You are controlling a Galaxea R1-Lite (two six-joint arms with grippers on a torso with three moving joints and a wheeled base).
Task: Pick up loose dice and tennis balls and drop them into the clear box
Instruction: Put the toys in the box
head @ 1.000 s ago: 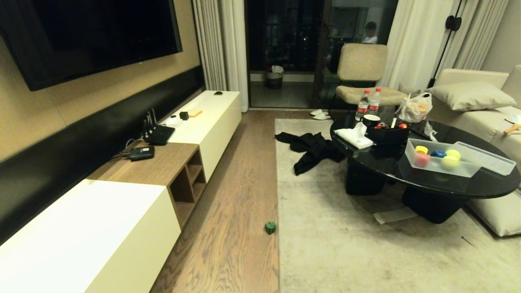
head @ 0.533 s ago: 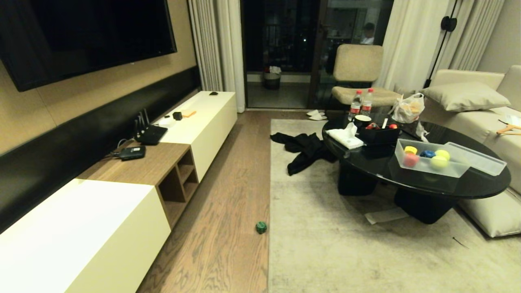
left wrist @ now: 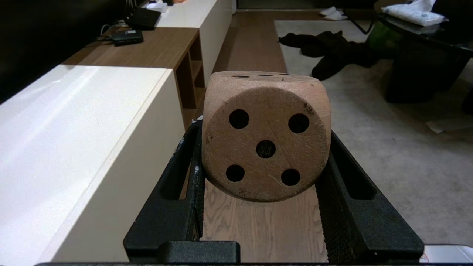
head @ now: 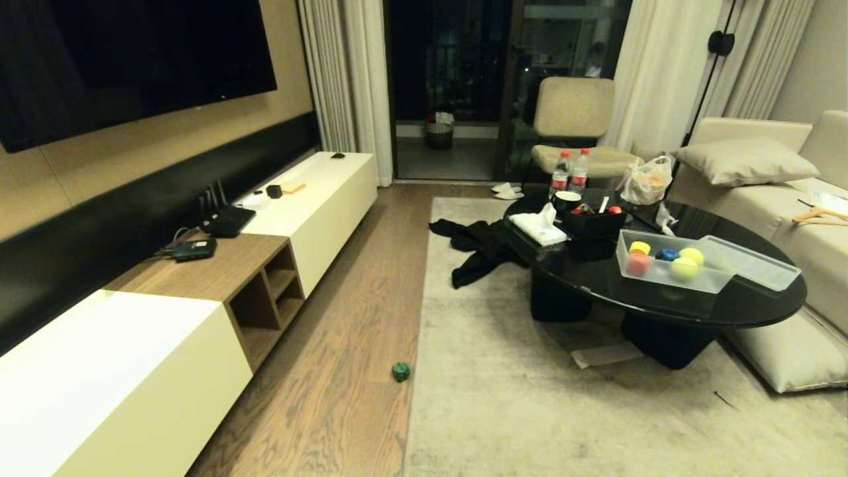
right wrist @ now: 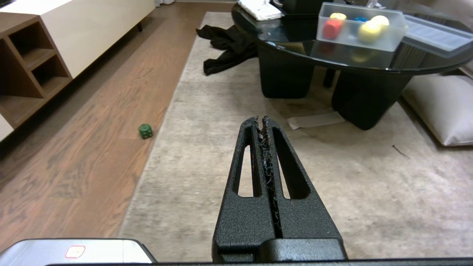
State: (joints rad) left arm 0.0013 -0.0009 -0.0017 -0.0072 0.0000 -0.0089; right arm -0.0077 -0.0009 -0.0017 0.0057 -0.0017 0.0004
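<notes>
1. Left gripper (left wrist: 264,155) clamps the tan die (left wrist: 265,135) on opposite flat sides; it looks hard, light, grippy.
2. Right gripper (right wrist: 263,123) has jaws pressed together, empty.
3. Green die (head: 400,371) sits loose on the wood floor beside the rug edge; likely easy flat-face pinch.
4. Clear box (head: 669,277) sits on the black table, lid off.

The clear box (head: 669,278) sits on the table (head: 596,281), a die (head: 400,371) on the floor left.
</notes>
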